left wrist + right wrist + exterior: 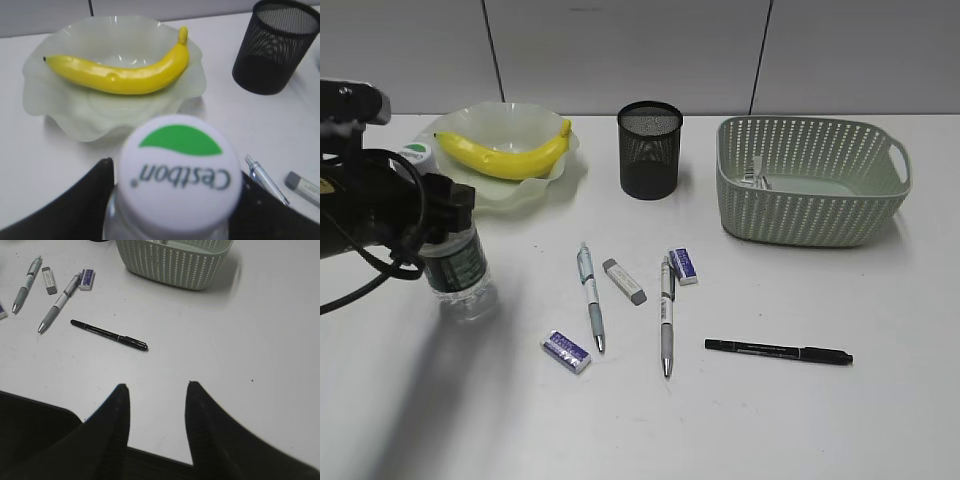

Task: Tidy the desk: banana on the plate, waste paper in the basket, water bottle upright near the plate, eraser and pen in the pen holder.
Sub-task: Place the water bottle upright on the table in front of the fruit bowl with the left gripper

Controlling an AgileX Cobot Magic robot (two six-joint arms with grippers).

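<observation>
While the water bottle (460,268) stands upright on the worktop (770,420) at the near left, just in front of the plate (535,185), the left gripper (172,200) has its jaws clamped either side of the bottle's neck, right under the white cap (179,172). If those jaws let go unevenly, or the arm pulls away sideways rather than straight up, I reckon the light bottle could tip, roll into the plate's wavy rim and jog the banana (505,155) lying in it. To the right, the black mesh pen holder (650,150) stands empty as far as I can see, with three pens and three erasers scattered near it on the worktop. The basket (810,185) at the far right holds something white. The right gripper (156,405) hangs over bare worktop, jaws spread, pinching nothing.
</observation>
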